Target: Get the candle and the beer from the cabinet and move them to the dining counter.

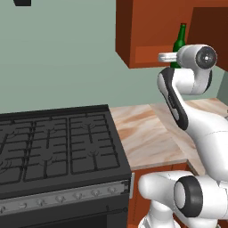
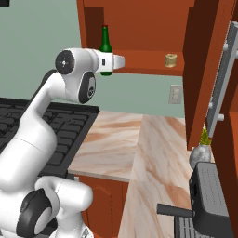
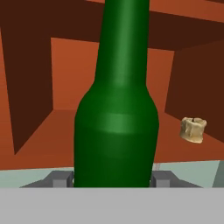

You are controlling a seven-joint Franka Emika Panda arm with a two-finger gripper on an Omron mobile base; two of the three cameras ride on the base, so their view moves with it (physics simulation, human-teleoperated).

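1. Nearest the cameras, the white arm rises from the base and reaches up and forward over a marble worktop (image 2: 116,139). A black stove (image 1: 53,142) lies to its left.
2. At the end of the arm, the gripper (image 3: 113,178) is at the open cabinet (image 2: 139,18), level with its lower shelf (image 2: 148,62).
3. In the hand view the two finger tips (image 3: 59,178) stand on either side of the beer (image 3: 116,127), tight against the base of the bottle. The gripper looks clamped on it, jaws partway in, with the glass between them.
4. The beer is held upright in front of the left part of the shelf, its base below the front edge. Its long axis runs straight up, neck and reddish cap on top.
5. The bottle lies directly ahead of the hand, so the likely next move is to carry it away towards the dining counter with the bottle kept upright.
6. On the shelf, well to the right of the beer, sits the candle (image 2: 171,60), not yet fetched.
7. The cabinet door (image 2: 204,69) hangs open on the right. Below it stands a small potted plant (image 2: 201,153).
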